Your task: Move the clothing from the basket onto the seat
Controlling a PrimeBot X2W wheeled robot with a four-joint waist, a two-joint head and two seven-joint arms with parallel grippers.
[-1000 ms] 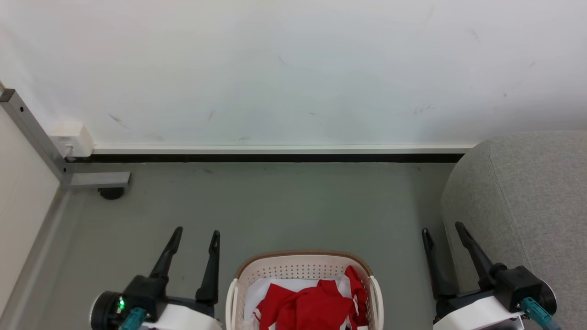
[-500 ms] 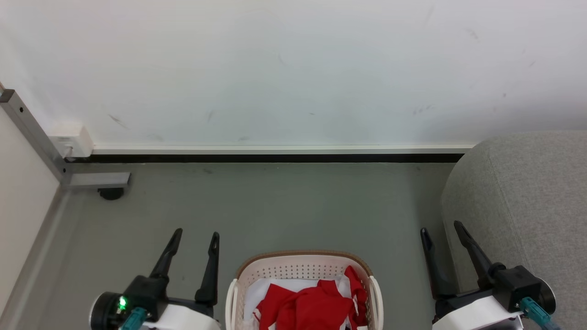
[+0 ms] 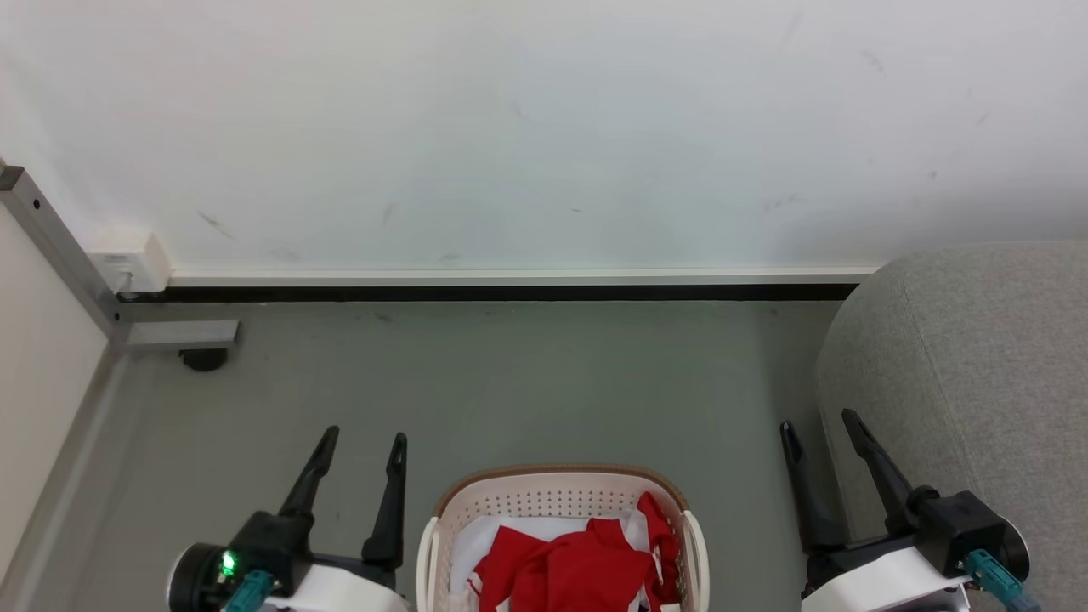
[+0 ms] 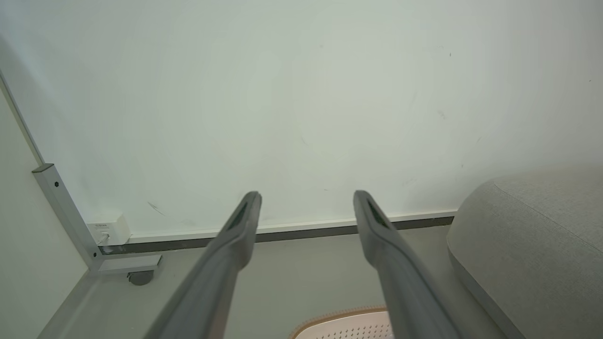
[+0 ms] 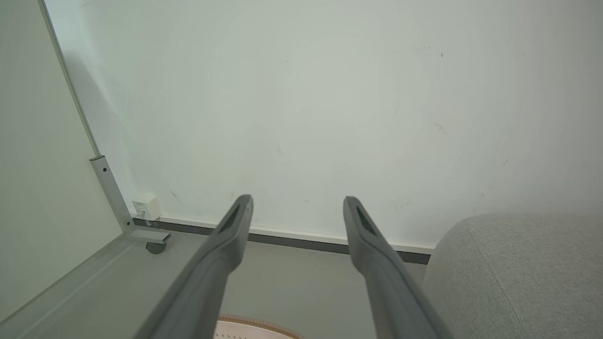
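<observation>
As we look down, we see a big white wall (image 3: pixel 544 127) and a grey floor (image 3: pixel 510 382). The grey sofa (image 3: pixel 977 357) sits on our right. The little cream basket (image 3: pixel 552 501) stands on the floor, apart from the sofa. The red and white clothes (image 3: pixel 578 569) lie bunched inside the basket. Our left gripper (image 3: pixel 365 435) and right gripper (image 3: pixel 818 421) have their fingers spread apart, holding nothing.

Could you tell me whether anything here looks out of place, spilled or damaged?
Nothing much stands out. The clothing lies crumpled inside the basket, which stands upright on the floor, with no fabric spilled beside it. The left gripper and the right gripper are open, apart from it. The wall bears only faint scuff marks.
</observation>
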